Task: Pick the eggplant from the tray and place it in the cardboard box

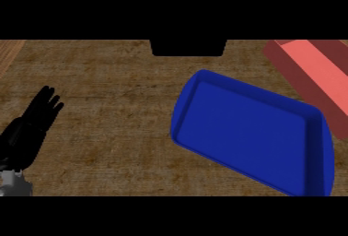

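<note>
Status check, head view. The blue tray [255, 133] lies on the right half of the brown counter [115, 115], tilted in plan, with one corner toward the far side. Its floor shows bare blue from rim to rim; I see no eggplant in it.

The box [314, 76] sits at the far right, just beyond the tray's far right rim. It appears reddish, with a lighter inner floor. The part of its interior that shows holds nothing I can make out, and much of it runs off the right edge. The eggplant is therefore not visible anywhere, and I cannot tell where it is.

My left hand [31, 124] rests at the left edge, fingers straight and pointing far, holding nothing, well apart from the tray. My right hand does not appear in the view.

Judgement: the pick appears to be done, since the tray is bare. Whether the placement is complete cannot be confirmed from this view.
</note>
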### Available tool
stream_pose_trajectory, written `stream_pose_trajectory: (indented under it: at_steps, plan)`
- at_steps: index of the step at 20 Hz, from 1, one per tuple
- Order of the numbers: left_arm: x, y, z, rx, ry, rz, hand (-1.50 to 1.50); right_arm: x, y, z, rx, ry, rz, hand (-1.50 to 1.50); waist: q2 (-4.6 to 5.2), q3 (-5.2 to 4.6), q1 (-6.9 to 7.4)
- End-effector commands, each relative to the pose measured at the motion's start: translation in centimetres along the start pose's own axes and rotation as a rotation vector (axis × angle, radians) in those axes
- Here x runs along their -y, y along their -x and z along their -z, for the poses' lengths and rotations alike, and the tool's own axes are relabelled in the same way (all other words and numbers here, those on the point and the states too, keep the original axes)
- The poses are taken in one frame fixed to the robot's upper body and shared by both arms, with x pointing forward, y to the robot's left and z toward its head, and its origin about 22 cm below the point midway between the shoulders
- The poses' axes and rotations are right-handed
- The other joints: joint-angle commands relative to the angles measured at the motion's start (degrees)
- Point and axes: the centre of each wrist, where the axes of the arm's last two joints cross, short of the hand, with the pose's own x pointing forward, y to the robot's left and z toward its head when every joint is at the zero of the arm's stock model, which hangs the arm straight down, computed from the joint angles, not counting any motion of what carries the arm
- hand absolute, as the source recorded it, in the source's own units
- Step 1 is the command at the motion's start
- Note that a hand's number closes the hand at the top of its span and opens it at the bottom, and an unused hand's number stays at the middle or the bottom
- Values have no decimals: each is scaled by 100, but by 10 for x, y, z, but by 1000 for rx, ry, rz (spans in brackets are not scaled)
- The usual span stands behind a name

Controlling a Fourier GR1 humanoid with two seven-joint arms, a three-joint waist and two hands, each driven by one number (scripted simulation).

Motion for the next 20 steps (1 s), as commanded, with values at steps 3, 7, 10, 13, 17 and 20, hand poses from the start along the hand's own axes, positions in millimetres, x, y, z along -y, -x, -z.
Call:
stream_pose_trajectory:
  at_steps: [3, 7, 10, 13, 17, 20]
  plan:
    - [-2, 9, -5, 11, -11, 5, 0, -20, 58, 22, 24, 11, -11, 150, 17, 2, 38]
    - [13, 6, -1, 7, 5, 4, 0, -40, 48, 29, -4, -5, 22, 150, 25, 2, 63]
    - [-10, 3, 3, -3, 4, -2, 0, -67, 82, 25, 21, -46, 26, 150, 20, 2, 25]
    - [10, -4, 5, 11, 18, -11, 0, -80, 92, 32, -9, -78, 53, 150, 64, 8, 144]
    - [13, 6, 11, -13, 2, -18, 0, -97, 118, 28, -113, -255, 68, 150, 69, 7, 114]
    - [1, 10, 4, -7, 15, -10, 0, -119, 135, 19, -214, -288, 99, -150, 78, 9, 159]
